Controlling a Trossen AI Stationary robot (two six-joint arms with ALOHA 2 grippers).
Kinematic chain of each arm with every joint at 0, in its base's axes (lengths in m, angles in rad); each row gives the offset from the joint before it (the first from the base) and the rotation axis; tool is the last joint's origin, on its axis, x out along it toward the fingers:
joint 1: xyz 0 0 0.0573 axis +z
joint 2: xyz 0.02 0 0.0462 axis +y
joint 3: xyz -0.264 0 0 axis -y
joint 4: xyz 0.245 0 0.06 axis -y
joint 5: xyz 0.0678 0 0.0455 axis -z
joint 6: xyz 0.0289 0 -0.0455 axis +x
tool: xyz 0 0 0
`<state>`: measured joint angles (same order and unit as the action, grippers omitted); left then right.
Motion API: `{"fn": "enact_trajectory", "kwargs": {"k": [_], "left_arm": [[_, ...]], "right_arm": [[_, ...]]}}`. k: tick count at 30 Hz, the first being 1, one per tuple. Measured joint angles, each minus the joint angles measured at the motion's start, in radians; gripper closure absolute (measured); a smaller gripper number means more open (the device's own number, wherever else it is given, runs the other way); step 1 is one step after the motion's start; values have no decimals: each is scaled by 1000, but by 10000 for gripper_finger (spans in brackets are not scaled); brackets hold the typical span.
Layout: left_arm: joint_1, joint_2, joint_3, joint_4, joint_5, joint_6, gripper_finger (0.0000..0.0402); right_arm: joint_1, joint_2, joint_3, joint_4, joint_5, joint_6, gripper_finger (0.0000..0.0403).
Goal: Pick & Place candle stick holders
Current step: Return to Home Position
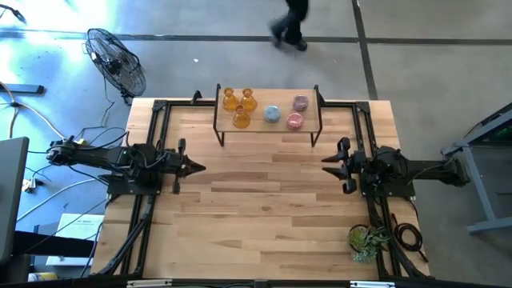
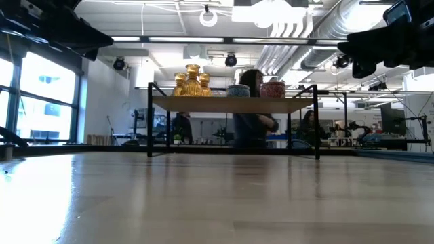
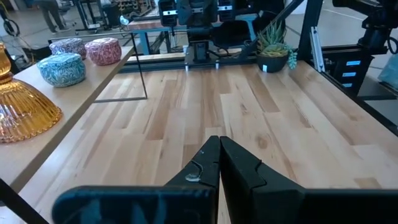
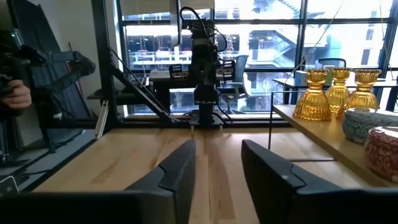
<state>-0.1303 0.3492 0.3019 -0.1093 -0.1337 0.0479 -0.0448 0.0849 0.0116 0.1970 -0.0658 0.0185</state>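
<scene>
Three amber candle stick holders, a pale blue one and two pink ones stand by their bases on a small raised wooden shelf at the table's far middle. The low view shows the amber ones on the left and a pink one on the right. My left gripper hovers at the table's left, shut and pointing right; its fingers meet over bare wood. My right gripper hovers at the table's right, pointing left, open, with nothing between its fingers.
A green potted plant and a coiled cable sit near the table's near right corner. Black frame rails run along both sides. A fan stands off the far left corner. A person walks beyond the table.
</scene>
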Motion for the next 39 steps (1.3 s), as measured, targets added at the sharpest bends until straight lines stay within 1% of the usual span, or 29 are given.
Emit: {"fn": "enact_trajectory", "kwargs": {"k": [9,12,14,16,19,23,26,28,30,33,35,37,39], "left_arm": [[0,3,0,-12,-14,0,396],[0,21,0,-37,-15,-21,395],[0,32,0,-39,-35,-46,388],[0,46,0,-40,-57,-57,373],[0,63,0,-32,-66,-83,335],[0,84,0,-9,-71,-105,264],[0,93,0,-13,-102,-105,209],[0,95,0,-13,-119,-103,178],[0,95,0,-13,-139,-100,155],[0,94,0,-13,-130,-98,137],[0,94,0,-14,-88,-102,133],[0,94,0,-25,-60,-102,138],[0,94,0,-48,-57,-102,153]], "right_arm": [[0,0,0,-15,7,2,228],[0,0,0,-32,52,6,220],[0,0,0,-46,90,7,218],[0,0,0,-46,101,7,217],[1,0,0,-45,100,9,218],[1,0,0,-44,100,11,219],[1,0,0,-44,100,11,217],[1,0,0,-44,100,11,217],[1,0,0,-44,100,11,219],[1,0,0,-44,100,11,218],[1,0,0,-44,100,10,217],[1,0,0,-44,100,10,218],[1,0,0,-44,100,10,219]]}}
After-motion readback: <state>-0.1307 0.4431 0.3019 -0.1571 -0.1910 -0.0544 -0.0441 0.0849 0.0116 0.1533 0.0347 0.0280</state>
